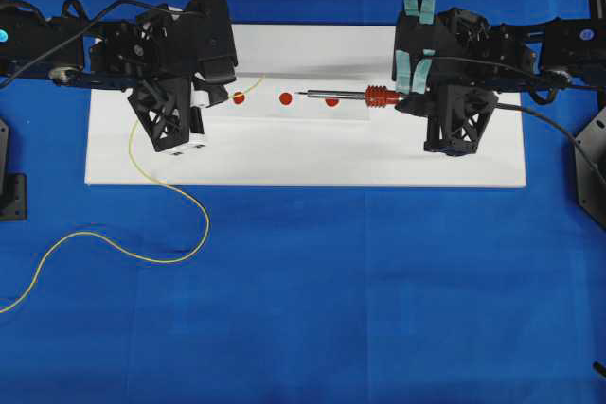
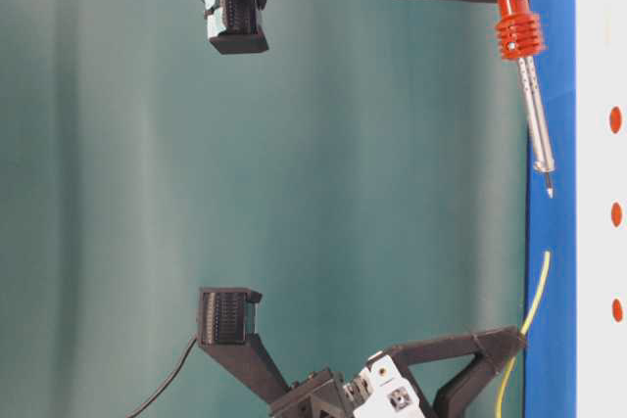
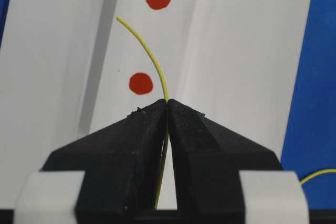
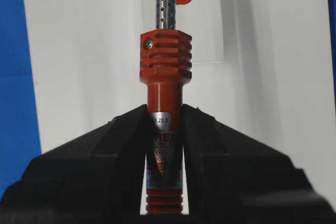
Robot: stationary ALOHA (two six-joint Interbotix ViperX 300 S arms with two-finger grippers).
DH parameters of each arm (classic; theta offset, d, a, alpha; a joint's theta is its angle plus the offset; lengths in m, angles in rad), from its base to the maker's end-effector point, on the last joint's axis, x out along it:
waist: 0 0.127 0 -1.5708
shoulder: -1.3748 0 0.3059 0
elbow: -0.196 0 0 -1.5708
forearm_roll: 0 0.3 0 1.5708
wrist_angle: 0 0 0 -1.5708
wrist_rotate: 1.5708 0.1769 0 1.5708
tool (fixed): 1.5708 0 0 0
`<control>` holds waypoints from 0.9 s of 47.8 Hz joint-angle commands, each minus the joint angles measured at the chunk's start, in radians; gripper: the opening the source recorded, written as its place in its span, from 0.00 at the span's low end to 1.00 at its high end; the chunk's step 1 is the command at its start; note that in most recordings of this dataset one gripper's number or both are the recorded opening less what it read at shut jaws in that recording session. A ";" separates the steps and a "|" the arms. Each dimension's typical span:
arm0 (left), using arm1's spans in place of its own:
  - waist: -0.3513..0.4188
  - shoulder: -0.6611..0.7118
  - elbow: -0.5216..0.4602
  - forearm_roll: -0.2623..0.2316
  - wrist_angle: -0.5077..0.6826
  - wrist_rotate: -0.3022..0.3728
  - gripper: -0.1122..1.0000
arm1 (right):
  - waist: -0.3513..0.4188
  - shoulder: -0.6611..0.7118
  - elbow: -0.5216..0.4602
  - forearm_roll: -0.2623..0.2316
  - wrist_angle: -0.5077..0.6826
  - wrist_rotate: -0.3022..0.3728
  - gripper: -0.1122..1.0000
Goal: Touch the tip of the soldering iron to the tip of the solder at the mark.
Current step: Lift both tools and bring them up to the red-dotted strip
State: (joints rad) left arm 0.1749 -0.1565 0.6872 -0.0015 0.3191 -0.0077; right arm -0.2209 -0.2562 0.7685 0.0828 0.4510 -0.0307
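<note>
My left gripper (image 3: pixel 167 100) is shut on the solder (image 3: pixel 153 57), a thin yellow wire whose free end curves up and left between two red marks (image 3: pixel 141 83). In the overhead view, the left gripper (image 1: pixel 223 92) sits at the left red mark (image 1: pixel 239 97). My right gripper (image 4: pixel 164 111) is shut on the red-orange handle of the soldering iron (image 4: pixel 164 61). In the overhead view the soldering iron (image 1: pixel 341 96) points left, and its dark tip ends just right of the middle mark (image 1: pixel 285 97). The table-level view shows a gap between the iron tip (image 2: pixel 549 186) and the solder's end (image 2: pixel 545 259).
A white board (image 1: pixel 379 153) on blue cloth carries the three red marks in a row. The slack solder (image 1: pixel 194 203) loops off the board's front edge toward the lower left. Black mounts stand at the left (image 1: pixel 9 182) and right (image 1: pixel 592 172) table edges.
</note>
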 commanded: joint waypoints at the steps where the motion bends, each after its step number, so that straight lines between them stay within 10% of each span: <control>1: 0.002 -0.014 -0.015 0.002 -0.003 -0.002 0.13 | -0.002 -0.008 -0.025 -0.003 -0.005 0.000 0.16; 43: -0.038 -0.069 0.120 0.002 -0.020 -0.118 0.13 | -0.002 -0.006 -0.023 -0.003 -0.014 0.000 0.16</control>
State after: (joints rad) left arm 0.1457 -0.2163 0.8161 -0.0015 0.3160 -0.1227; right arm -0.2209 -0.2562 0.7685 0.0813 0.4479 -0.0307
